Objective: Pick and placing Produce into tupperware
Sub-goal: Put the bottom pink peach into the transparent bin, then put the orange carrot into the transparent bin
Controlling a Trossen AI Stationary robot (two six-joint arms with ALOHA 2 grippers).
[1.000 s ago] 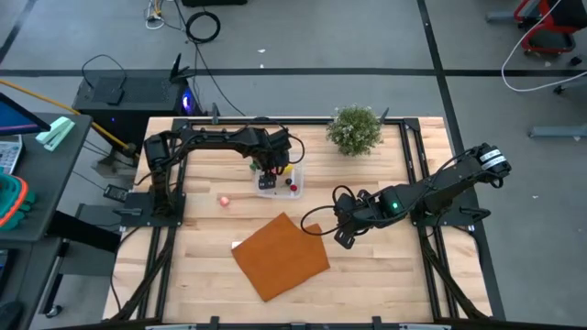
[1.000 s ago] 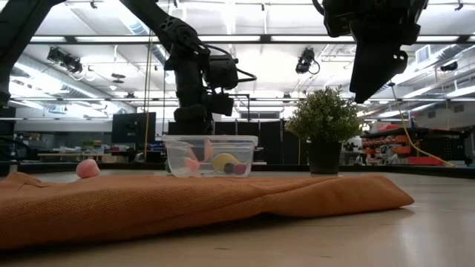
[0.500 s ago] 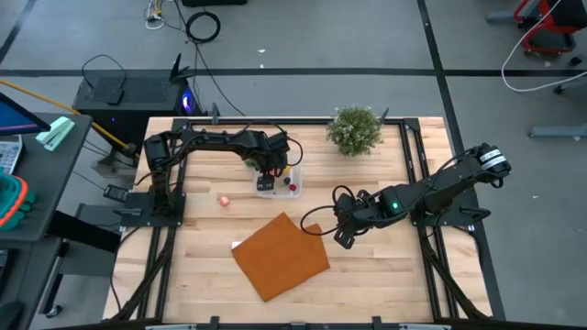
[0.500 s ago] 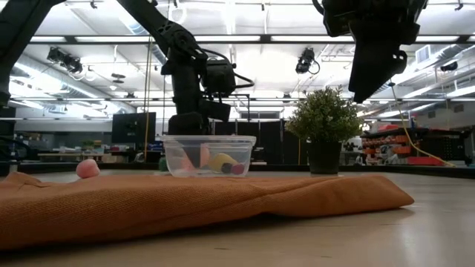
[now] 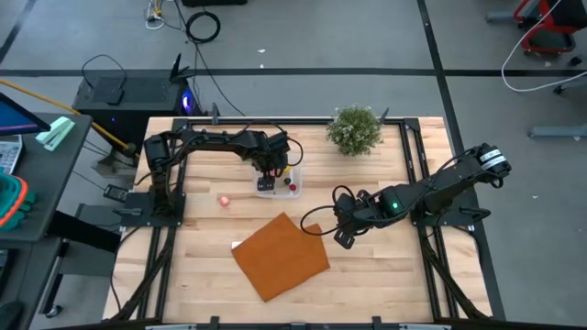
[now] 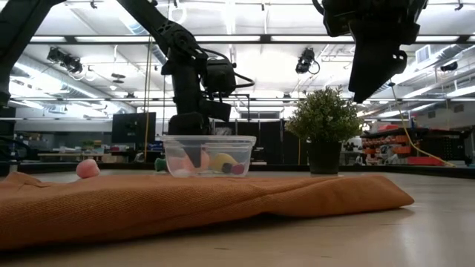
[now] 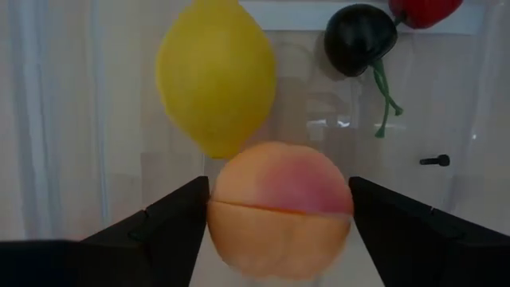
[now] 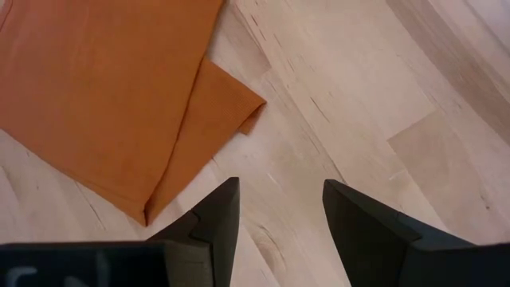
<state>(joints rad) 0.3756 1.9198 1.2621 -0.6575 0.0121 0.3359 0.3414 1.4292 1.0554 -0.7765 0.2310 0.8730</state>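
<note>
The clear tupperware [image 5: 292,189] stands on the table's far middle; in the low view its rim [image 6: 208,138] shows in front of my left arm. Inside it lie a yellow lemon [image 7: 215,76], a black cherry [image 7: 360,38] and a red piece [image 7: 418,9]. My left gripper [image 7: 279,207] reaches down into it, with a peach [image 7: 279,191] between its fingers. A pink piece [image 5: 224,199] lies on the wood left of the tupperware, and a green piece [image 6: 159,165] lies beside the tupperware. My right gripper [image 8: 275,207] hangs open above bare wood by the orange mat's corner [image 8: 247,108]. My left gripper has the peach's two opposite sides [image 7: 219,215] between its two fingers. The fingers come from above, pointing down into the tupperware. The peach sits with its seam level, close to the lemon. Whether it rests on the tupperware's floor I cannot tell.
An orange-brown mat [image 5: 280,255] lies flat on the table's near middle. A bushy potted plant [image 5: 355,128] stands at the far right of the tupperware. Bare wood spreads left of the mat and at the near right.
My left gripper has dipped slightly into the tupperware with the peach, which shows a little lower behind the clear wall than a second ago.
</note>
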